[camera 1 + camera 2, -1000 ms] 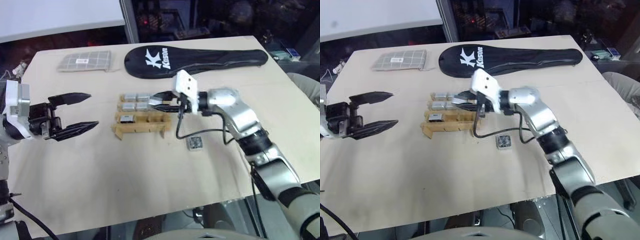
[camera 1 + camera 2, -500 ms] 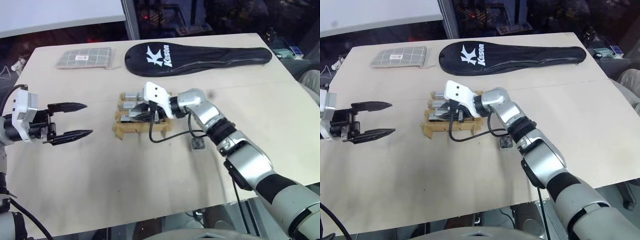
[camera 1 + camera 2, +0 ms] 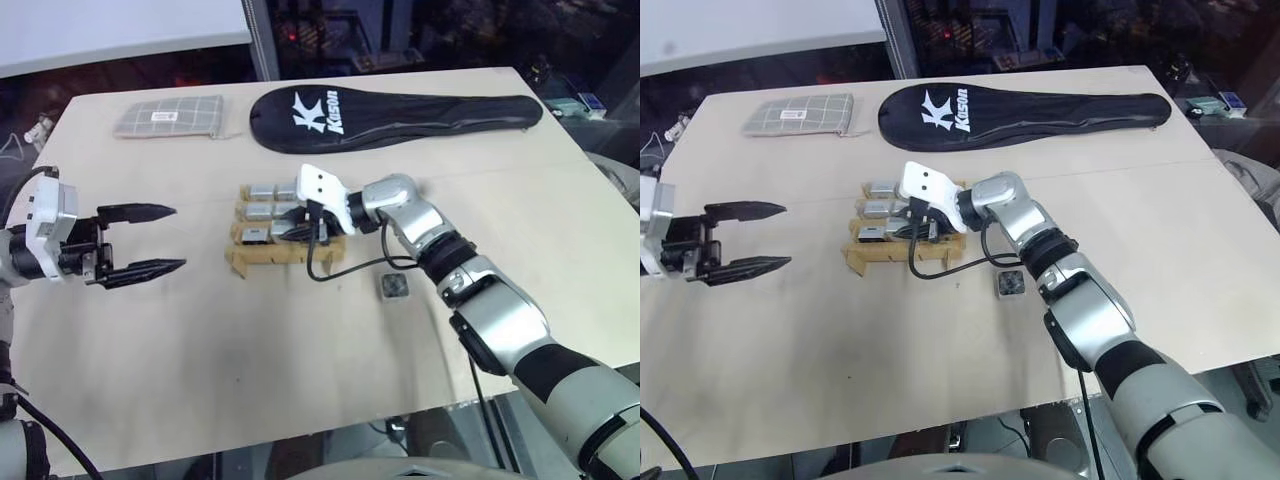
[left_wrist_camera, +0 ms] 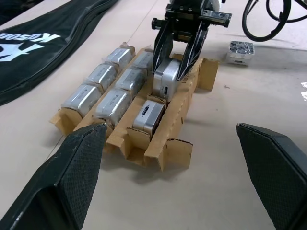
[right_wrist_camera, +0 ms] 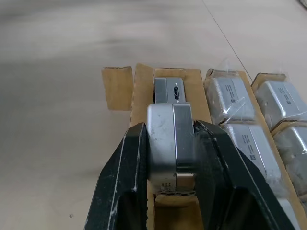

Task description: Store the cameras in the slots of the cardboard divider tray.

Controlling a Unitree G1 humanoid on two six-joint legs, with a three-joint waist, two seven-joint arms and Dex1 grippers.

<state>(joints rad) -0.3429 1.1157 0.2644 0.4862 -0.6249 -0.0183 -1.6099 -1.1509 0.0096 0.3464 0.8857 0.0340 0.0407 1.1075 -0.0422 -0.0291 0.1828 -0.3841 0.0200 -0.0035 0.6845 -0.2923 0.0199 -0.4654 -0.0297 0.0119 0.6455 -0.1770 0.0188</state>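
The cardboard divider tray (image 3: 240,262) lies mid-table. Its two far rows hold several silver cameras (image 4: 103,75) in clear wrap. One more camera (image 4: 149,114) sits in the left end slot of the row nearest me. My right gripper (image 3: 285,228) is shut on another camera (image 5: 170,143), held upright with its lower end at the middle slot of that near row. A loose camera (image 3: 392,287) lies on the table right of the tray. Well to the left of the tray, my left gripper (image 3: 178,238) hangs open and holds nothing.
A long black racket cover (image 3: 390,112) lies across the back of the table, and a grey checked pouch (image 3: 168,120) sits at the back left. A black cable (image 3: 345,272) loops from my right wrist down onto the table beside the tray.
My right gripper has carried its camera down and to the left, from the tray's right end to the near row's middle slot. The left gripper has moved down a little.
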